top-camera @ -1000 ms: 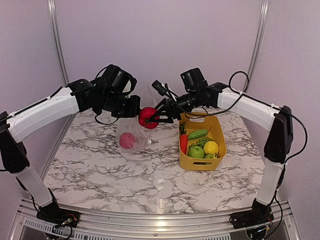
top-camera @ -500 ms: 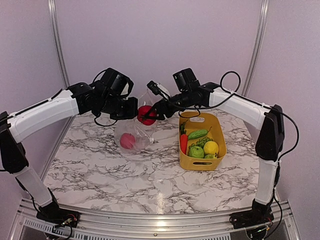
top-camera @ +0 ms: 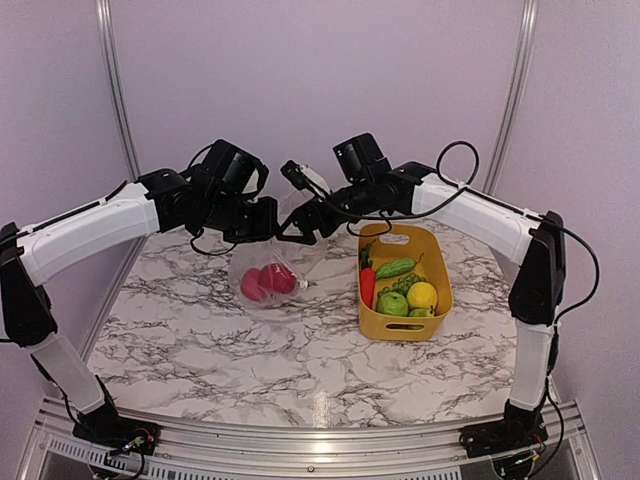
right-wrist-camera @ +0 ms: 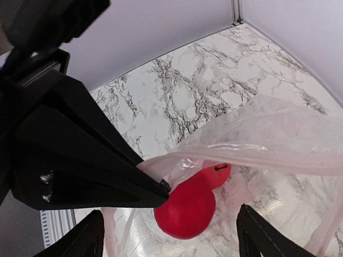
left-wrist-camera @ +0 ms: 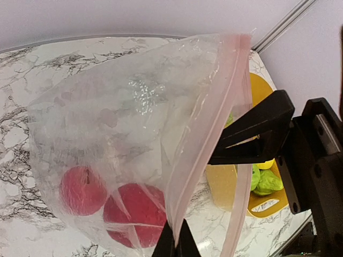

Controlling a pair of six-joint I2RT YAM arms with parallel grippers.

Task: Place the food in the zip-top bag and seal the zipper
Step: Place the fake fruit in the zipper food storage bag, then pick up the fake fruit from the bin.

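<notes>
The zip-top bag (top-camera: pixel 268 268) hangs with its bottom on the table, and my left gripper (top-camera: pixel 272 228) is shut on its mouth edge. The pinkish zipper (left-wrist-camera: pixel 206 134) runs up from my left gripper (left-wrist-camera: pixel 175 242). Two red fruits (left-wrist-camera: pixel 83 190) (left-wrist-camera: pixel 136 210) lie side by side in the bag's bottom. My right gripper (top-camera: pixel 300 224) is open over the bag's mouth with nothing between its fingers. Seen from the right wrist, a red fruit (right-wrist-camera: pixel 185 209) lies below my right gripper (right-wrist-camera: pixel 169 211). More food stays in the basket: carrot (top-camera: pixel 367 285), green apple (top-camera: pixel 392 303), lemon (top-camera: pixel 422 295).
The yellow basket (top-camera: pixel 433 250) stands on the marble table to the right of the bag, close under the right arm. Both arms meet above the table's back middle. Purple walls and a metal frame close in the back and sides.
The right gripper carried a red fruit over the bag's mouth and its jaws opened. The fruit now lies in the bag beside the first one.
</notes>
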